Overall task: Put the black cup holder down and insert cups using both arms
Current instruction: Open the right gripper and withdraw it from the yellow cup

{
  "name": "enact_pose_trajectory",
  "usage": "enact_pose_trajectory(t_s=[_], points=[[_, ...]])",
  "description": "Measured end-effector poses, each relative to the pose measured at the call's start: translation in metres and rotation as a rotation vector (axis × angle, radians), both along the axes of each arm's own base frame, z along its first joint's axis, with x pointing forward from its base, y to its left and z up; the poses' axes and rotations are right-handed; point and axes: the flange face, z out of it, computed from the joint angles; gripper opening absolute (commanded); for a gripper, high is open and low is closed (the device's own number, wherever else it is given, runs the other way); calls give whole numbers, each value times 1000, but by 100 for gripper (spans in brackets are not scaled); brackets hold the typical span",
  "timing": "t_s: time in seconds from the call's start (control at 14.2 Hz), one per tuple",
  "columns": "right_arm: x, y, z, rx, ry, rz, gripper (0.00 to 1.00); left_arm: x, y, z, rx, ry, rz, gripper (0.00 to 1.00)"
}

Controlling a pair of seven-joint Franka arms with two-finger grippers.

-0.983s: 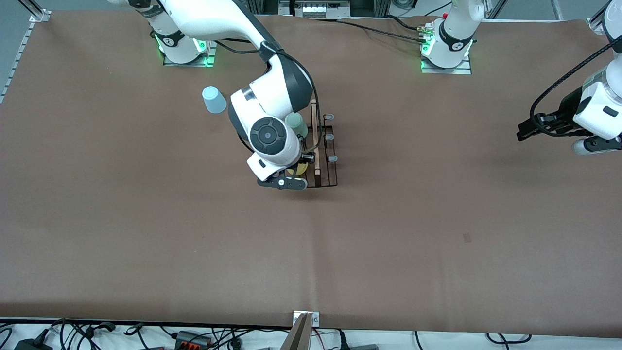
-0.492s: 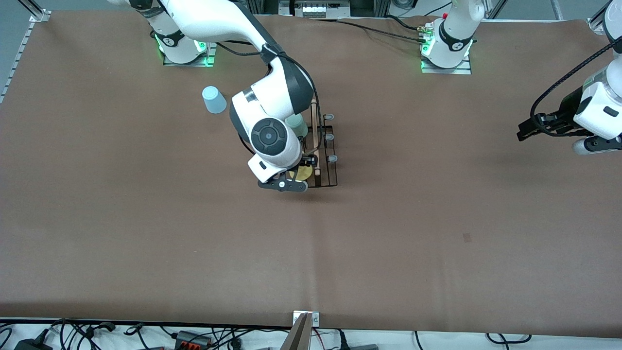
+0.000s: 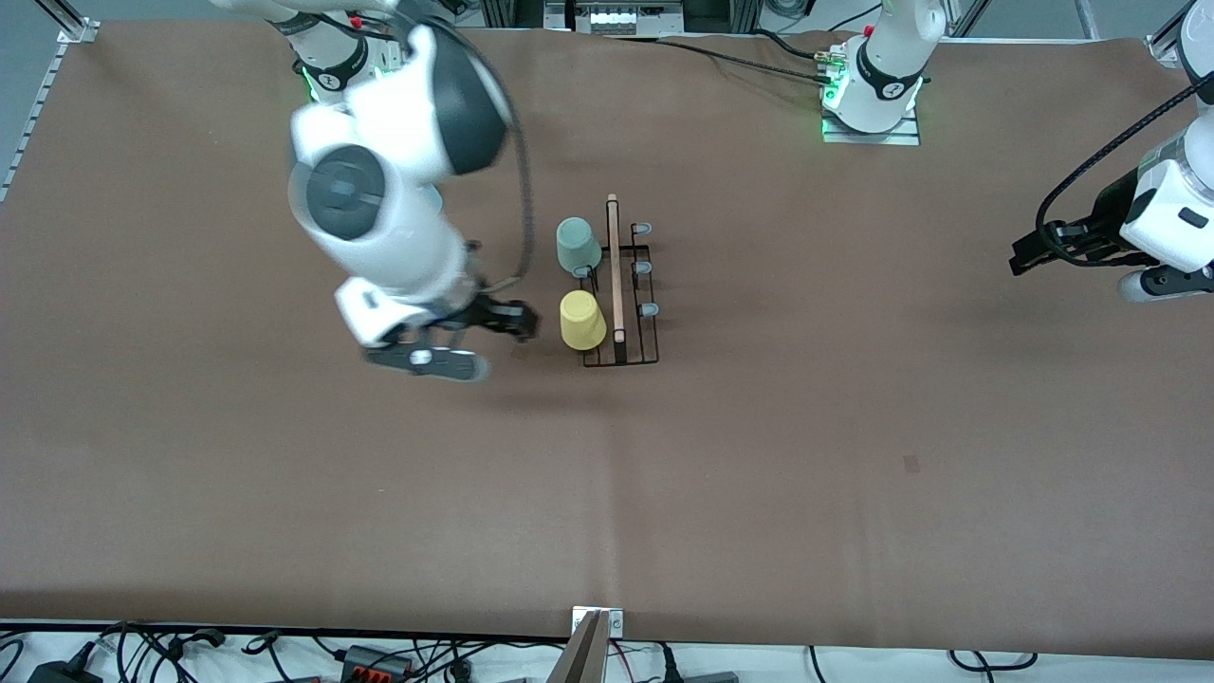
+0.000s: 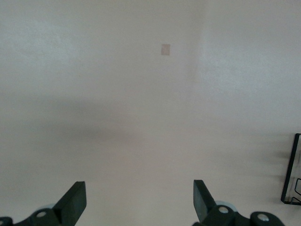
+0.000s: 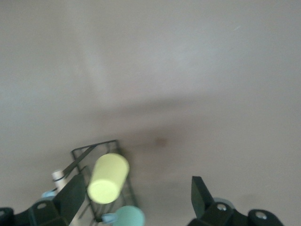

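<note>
The black cup holder (image 3: 635,327) stands mid-table, its wooden rod handle (image 3: 614,270) along the top. The mint green cup (image 3: 577,245) and the yellow cup (image 3: 581,320) sit upside down on pegs on the side toward the right arm's end. Four pegs with grey-blue tips (image 3: 643,268) are bare. My right gripper (image 3: 517,323) is open and empty, above the table beside the yellow cup. Its wrist view shows the yellow cup (image 5: 108,179), mint cup (image 5: 129,216) and holder (image 5: 94,150) past the gripper (image 5: 136,197). The light blue cup is hidden by the right arm. My left gripper (image 3: 1029,256) waits open (image 4: 137,202).
The brown table cover (image 3: 759,474) has a small dark mark (image 3: 910,463), which also shows in the left wrist view (image 4: 165,49). A corner of the holder (image 4: 291,174) shows at the edge of the left wrist view. Cables lie along the table's near edge.
My right gripper has let go of the yellow cup, which stays on its peg. The right arm has swung away toward its own end of the table and now covers the light blue cup.
</note>
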Motion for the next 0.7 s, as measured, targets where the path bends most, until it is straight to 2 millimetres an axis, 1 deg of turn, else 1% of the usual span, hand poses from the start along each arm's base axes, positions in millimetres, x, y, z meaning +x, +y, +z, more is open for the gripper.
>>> enact_pose_trajectory(t_s=[0.14, 0.21, 0.28, 0.35, 0.49, 0.7], points=[[16, -52, 10, -43, -5, 18, 100, 0, 0, 0, 0, 0, 0, 100], [22, -74, 14, -59, -8, 30, 100, 0, 0, 0, 0, 0, 0, 100], [27, -92, 18, -71, -12, 34, 100, 0, 0, 0, 0, 0, 0, 100], [31, -107, 21, -80, -17, 32, 100, 0, 0, 0, 0, 0, 0, 100], [35, -127, 28, -83, -24, 25, 100, 0, 0, 0, 0, 0, 0, 100], [38, -147, 36, -76, -35, 27, 100, 0, 0, 0, 0, 0, 0, 100]])
